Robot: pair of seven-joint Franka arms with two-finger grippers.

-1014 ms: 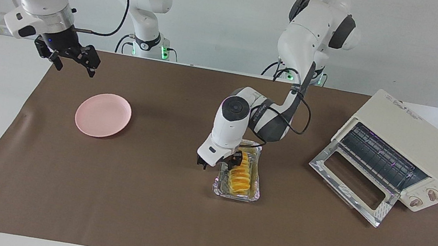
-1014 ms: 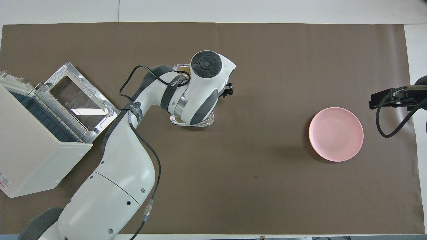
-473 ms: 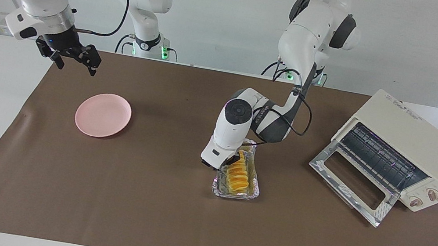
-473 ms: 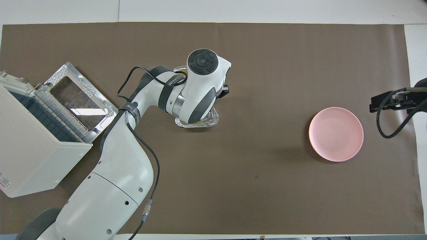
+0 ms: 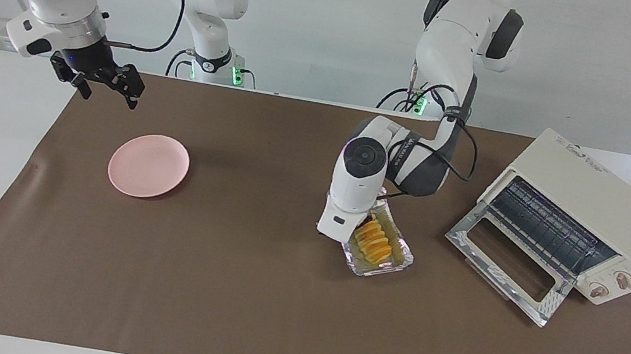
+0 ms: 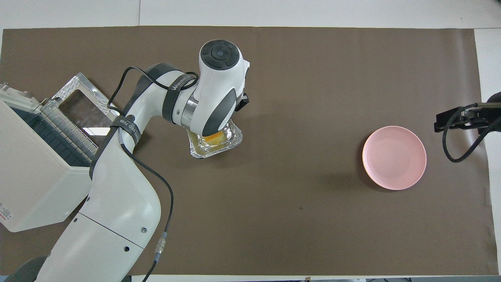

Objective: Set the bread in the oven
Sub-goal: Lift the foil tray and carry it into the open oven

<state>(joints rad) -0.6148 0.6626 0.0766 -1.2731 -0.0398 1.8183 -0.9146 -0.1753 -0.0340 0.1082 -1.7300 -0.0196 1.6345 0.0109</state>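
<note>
Left gripper [image 5: 351, 239]: closed down tight at the rim of the foil tray [image 5: 401, 257], apparently pinching that rim. The wrist housing covers the fingertips in both views, so the hold is a judgement. In the tray just beside the gripper lies the bread [image 5: 374, 244], golden and ridged, resting on the foil and not itself gripped. Toward the left arm's end of the table from the gripper, well apart, stands the oven [image 5: 600, 199], its glass door [image 5: 505, 269] dropped open and its wire rack [image 5: 544, 225] bare. Toward the other end, well apart from the gripper, sits a pink plate [image 5: 149, 165], empty. The right gripper [image 5: 106, 85] waits over the mat's corner near the plate, fingers spread, holding nothing. Progress: door open and tray apparently in hand; carrying it to the oven, setting it on the rack and letting go are not yet done. Views: the facing view shows the whole loaf, the tray's tilt and the rack. The overhead view shows only a sliver of bread and one end of the tray under the wrist.
</note>
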